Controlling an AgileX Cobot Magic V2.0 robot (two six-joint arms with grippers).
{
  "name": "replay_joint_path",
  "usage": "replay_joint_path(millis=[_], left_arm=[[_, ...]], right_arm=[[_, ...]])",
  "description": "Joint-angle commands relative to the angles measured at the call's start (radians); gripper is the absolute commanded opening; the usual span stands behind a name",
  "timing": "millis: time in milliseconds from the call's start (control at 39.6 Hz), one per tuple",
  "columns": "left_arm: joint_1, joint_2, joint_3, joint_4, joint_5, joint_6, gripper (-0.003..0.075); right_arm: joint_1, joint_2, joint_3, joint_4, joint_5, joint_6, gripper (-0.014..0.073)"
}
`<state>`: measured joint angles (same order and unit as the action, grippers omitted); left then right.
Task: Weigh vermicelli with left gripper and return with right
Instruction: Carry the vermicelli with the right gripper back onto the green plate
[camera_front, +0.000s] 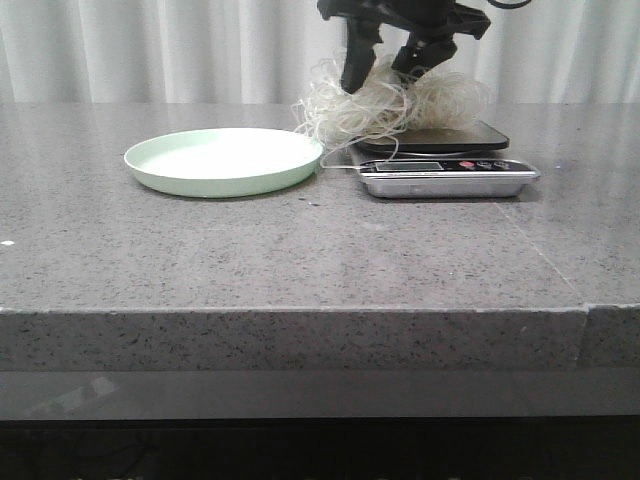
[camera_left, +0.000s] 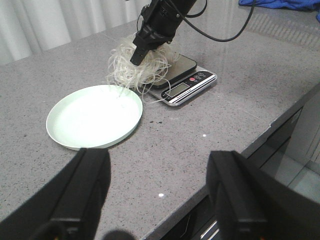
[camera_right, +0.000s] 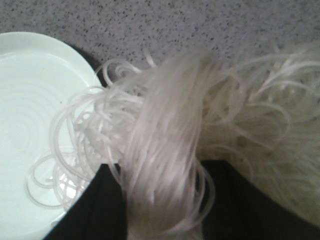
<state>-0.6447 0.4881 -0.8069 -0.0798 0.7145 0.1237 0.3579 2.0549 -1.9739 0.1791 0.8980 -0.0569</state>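
Note:
The vermicelli (camera_front: 385, 105) is a fluffy whitish clump over the left part of the kitchen scale (camera_front: 445, 172), with loose strands hanging toward the pale green plate (camera_front: 222, 160). My right gripper (camera_front: 395, 62) comes down from above and is shut on a bundle of its strands (camera_right: 167, 145), one finger on each side (camera_right: 95, 210). The plate is empty; curly ends overlap its rim (camera_right: 30, 125). My left gripper (camera_left: 160, 195) is open and empty, held up high, well away from the plate (camera_left: 95, 115), the vermicelli (camera_left: 132, 70) and the scale (camera_left: 187, 85).
The grey stone table (camera_front: 300, 250) has its front edge well below my left gripper, with a drop beyond it (camera_left: 280, 145). A blue cloth (camera_left: 280, 4) lies at the far side. White curtains (camera_front: 150, 50) hang behind the table.

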Motion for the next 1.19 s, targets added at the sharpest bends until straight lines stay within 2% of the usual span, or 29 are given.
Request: replay_joint_path(millis=[0, 76, 177, 430, 708, 960, 1162], left_arm=[[-0.008, 0.006, -0.025, -0.007, -0.078, -0.010, 0.0489], [-0.008, 0.006, -0.025, -0.007, -0.078, -0.010, 0.0489], [-0.008, 0.006, -0.025, -0.007, -0.078, -0.010, 0.0489], [-0.008, 0.006, -0.025, -0.007, -0.078, -0.010, 0.0489], [-0.008, 0.006, -0.025, -0.007, -0.078, -0.010, 0.0489], [-0.008, 0.006, -0.025, -0.007, -0.078, -0.010, 0.0489], [-0.008, 0.006, -0.025, -0.007, -0.078, -0.010, 0.0489]], right_arm=[[-0.001, -0.059, -0.036, 0.008, -0.017, -0.012, 0.0249], [-0.001, -0.062, -0.036, 0.008, -0.018, -0.012, 0.0190], [-0.002, -0.063, -0.036, 0.005, -0.010, -0.012, 0.0158], [-0.002, -0.067, -0.056, 0.005, 0.005, -0.012, 0.0158], [0.020, -0.119, -0.171, 0.005, 0.021, -0.039, 0.0158], [0.092, -0.132, -0.321, 0.005, 0.033, -0.048, 0.0158], [0.169, -0.132, -0.375, 0.005, -0.021, -0.049, 0.0158]])
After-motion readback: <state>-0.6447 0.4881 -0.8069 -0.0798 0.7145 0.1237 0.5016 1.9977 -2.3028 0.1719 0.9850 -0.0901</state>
